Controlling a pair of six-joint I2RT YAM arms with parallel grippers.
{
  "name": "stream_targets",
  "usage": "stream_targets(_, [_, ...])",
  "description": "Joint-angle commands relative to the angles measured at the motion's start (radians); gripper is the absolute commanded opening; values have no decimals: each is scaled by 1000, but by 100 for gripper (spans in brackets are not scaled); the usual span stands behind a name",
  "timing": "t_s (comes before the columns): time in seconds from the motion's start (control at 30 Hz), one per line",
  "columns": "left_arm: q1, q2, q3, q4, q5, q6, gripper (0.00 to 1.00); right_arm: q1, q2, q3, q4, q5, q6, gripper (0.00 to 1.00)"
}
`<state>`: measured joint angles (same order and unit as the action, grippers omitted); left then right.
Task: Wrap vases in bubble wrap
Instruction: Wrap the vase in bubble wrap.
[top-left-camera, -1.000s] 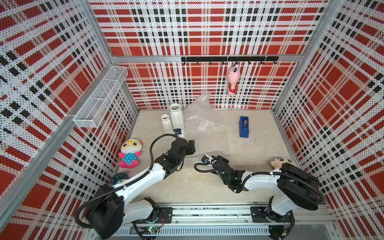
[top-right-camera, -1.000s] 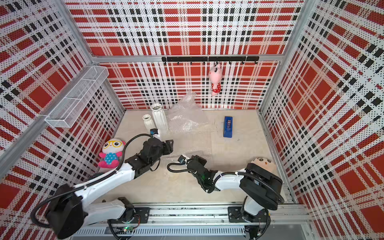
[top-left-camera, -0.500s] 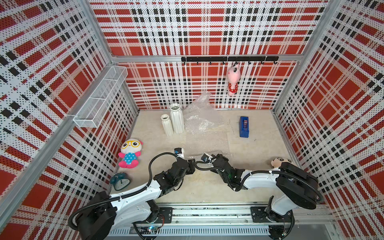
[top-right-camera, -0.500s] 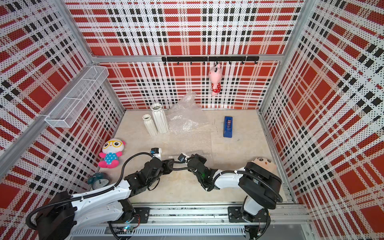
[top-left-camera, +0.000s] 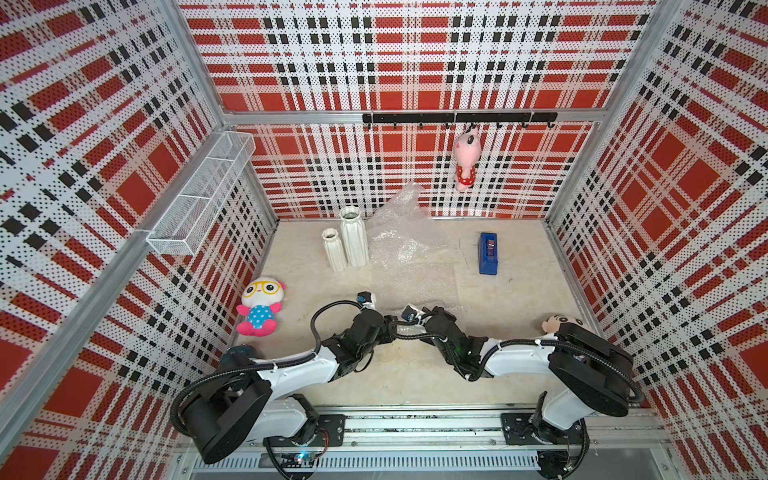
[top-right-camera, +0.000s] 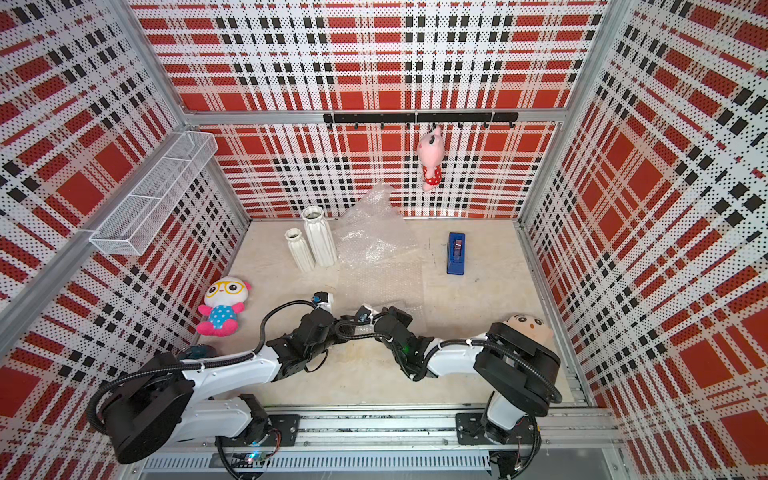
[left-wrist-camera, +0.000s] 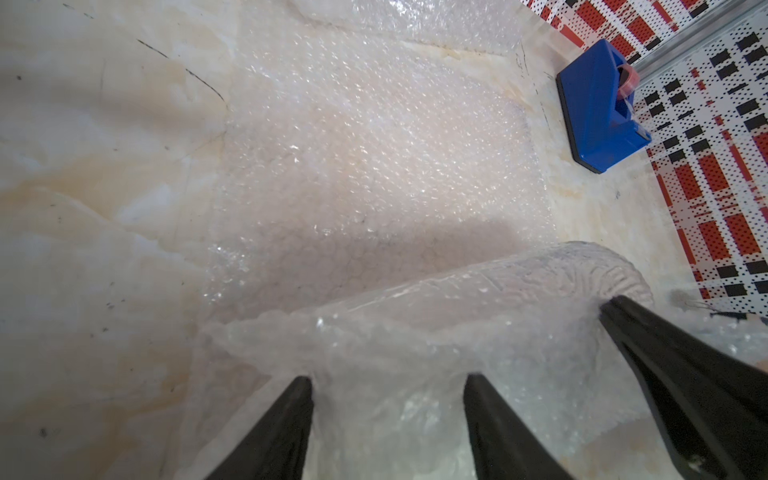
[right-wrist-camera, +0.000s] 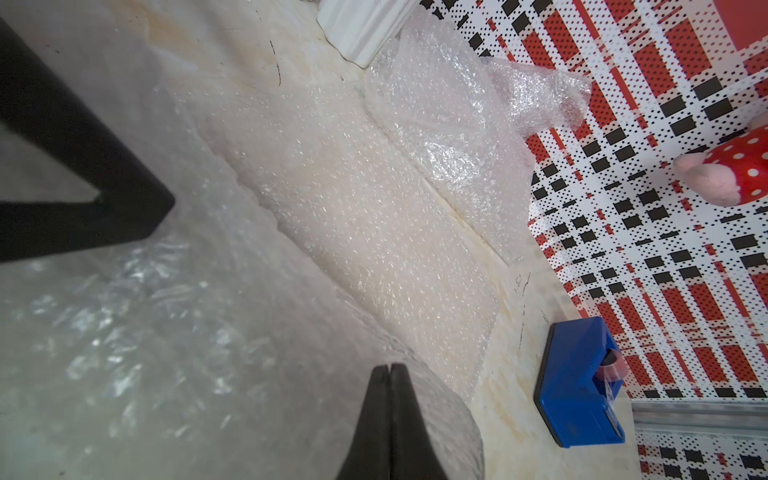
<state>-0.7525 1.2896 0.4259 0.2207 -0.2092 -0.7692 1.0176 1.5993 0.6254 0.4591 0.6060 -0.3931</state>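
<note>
- My left gripper (left-wrist-camera: 388, 378) has its jaws parted around the rolled bundle. Both fingers press into the bubble wrap (left-wrist-camera: 390, 345), which necks in between them, so I judge this a grip on the wrapped roll.
- My right gripper (right-wrist-camera: 389, 370) is closed, tips together, at one end of that roll. I cannot tell whether a film of wrap is pinched between them.
- Inside the roll the clear glass vase (left-wrist-camera: 519, 291) lies on its side across my left jaws, its round end just beside my right tips.
- I judge the step in hand to be rolling the vase onward along the sheet.
- To do it well, I should squeeze lightly with the left so the wrap does not slide on the glass. Both ends should turn together so the roll runs square. The right tips should tuck the loose end in rather than drag it.
- Ahead of the roll, the unrolled stretch of bubble wrap lies flat on the table (left-wrist-camera: 83, 208), running away from my jaws.
- The blue tape dispenser (left-wrist-camera: 598, 108) sits just off the sheet's far corner, apart from the roll.
- In both top views the short white ribbed vase (top-left-camera: 333, 251) and the taller white ribbed vase (top-left-camera: 354, 239) stand upright and unwrapped at the back. They are just beside each other, next to a crumpled spare sheet (top-left-camera: 401, 226).
</note>
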Motion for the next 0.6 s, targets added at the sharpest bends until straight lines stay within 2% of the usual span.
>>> stream_targets(0.0, [10, 22, 33, 11, 22, 10, 61, -10, 28, 3, -25, -20, -9, 2])
stream_targets(0.13, [15, 42, 40, -12, 17, 17, 56, -14, 18, 3, -18, -24, -7, 6])
stream_targets(0.23, [13, 49, 43, -25, 10, 25, 56, -17, 1, 2, -17, -27, -6, 13])
stream_targets(0.4, [12, 60, 46, -38, 3, 41, 56, -22, -60, 0, -20, -35, -19, 31])
stream_targets(0.57, [10, 71, 50, -44, 7, 54, 56, -27, -187, -25, -22, -87, -67, 50])
